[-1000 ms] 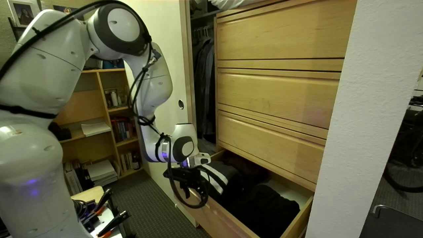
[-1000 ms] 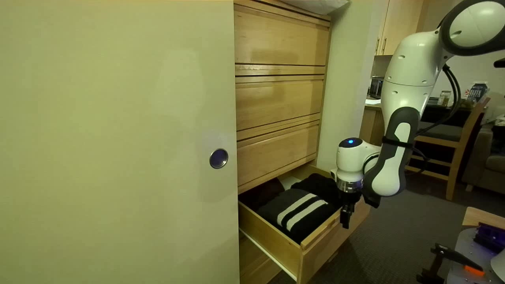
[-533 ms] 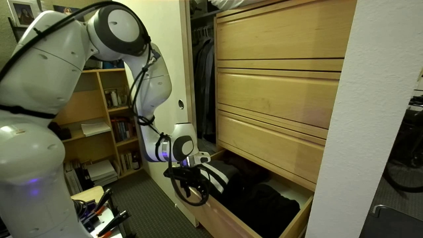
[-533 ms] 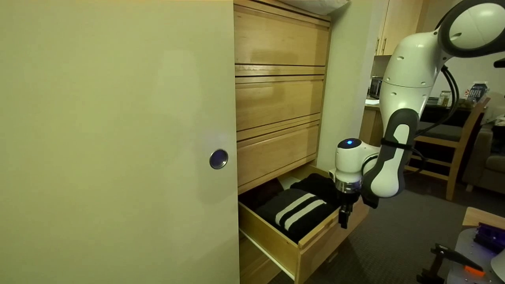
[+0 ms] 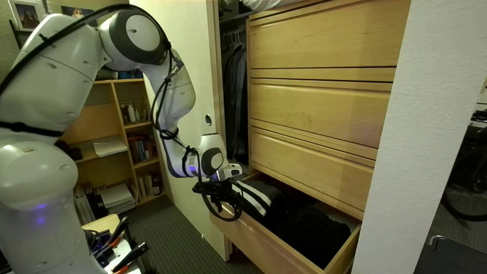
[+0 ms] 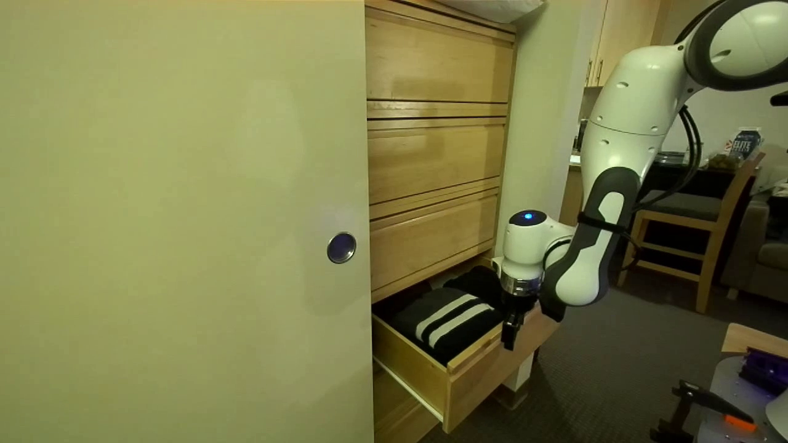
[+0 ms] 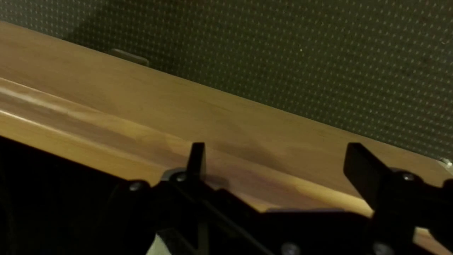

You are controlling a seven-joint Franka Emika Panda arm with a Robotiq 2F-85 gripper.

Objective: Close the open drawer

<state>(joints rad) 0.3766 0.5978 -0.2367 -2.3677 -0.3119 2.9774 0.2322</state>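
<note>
The drawer of pale blond wood stands pulled out at the bottom of the chest, its plain front panel (image 5: pixel 274 245) in view; it also shows in an exterior view (image 6: pixel 486 381). Dark folded clothes, one with white stripes (image 6: pixel 452 320), lie in it. My gripper (image 6: pixel 511 338) points down at the top of the front panel, on its outer side; whether it touches cannot be told. In the wrist view the two fingers (image 7: pixel 274 159) are wide apart with nothing held, and the drawer's front (image 7: pixel 212 109) runs slanting beneath them. In an exterior view cables partly hide the gripper (image 5: pixel 224 207).
Matching shut drawer fronts (image 5: pixel 319 110) rise above the open drawer. A cream sliding door (image 6: pixel 184 221) stands beside the chest, and a white wall (image 5: pixel 426 114) stands on its other side. Dark dotted carpet (image 7: pixel 300 53) lies below. A bookshelf (image 5: pixel 114 125) stands behind the arm.
The drawer has slid inward toward the chest, mostly in the last half second. The gripper and arm have moved the same way along with it. The gripper also sits a little higher in view.
</note>
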